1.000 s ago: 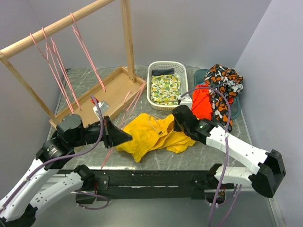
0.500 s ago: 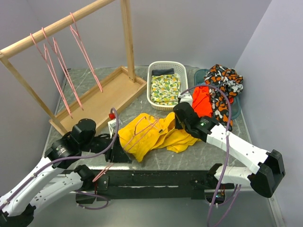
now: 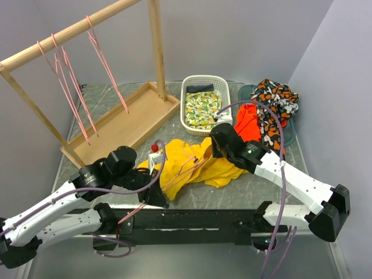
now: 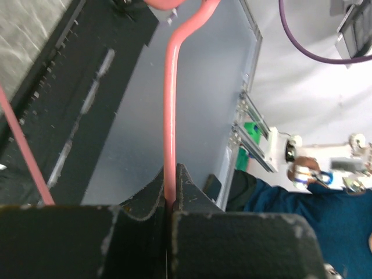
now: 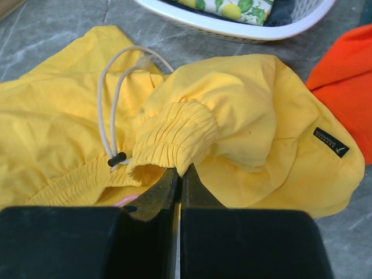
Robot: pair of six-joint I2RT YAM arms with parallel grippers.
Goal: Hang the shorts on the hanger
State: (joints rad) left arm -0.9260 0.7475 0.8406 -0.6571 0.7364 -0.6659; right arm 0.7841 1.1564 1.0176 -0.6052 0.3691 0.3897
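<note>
Grey, veined, stone-like surface between plain lilac walls, with a wooden rack at the far left corner and several spare pink hangers hung on its bar. Near the middle of the surface, a little toward the near edge, the shorts: bright yellow, soft and matte, lying in a crumpled heap, not yet hung.

At the near edge, left of the middle, the left claw pressed together on the hanger, a thin, smooth, round pink wire with a bend above the grip. Held so, most likely, to steer the stiff wire into the fabric; how much of it is inside the shorts, hard to tell.

Just behind the shorts, the right claw clamped on the waistband, a thick gathered elastic ridge, probably chosen as the firmest part to lift and to hold the opening free for the wire. Beside it, a pale cord drawstring in a loop with a small dark stopper.

Toward the far edge, a white slotted plastic basket; at the right edge, an orange-red cloth and a patterned cloth, both apart from the work.
</note>
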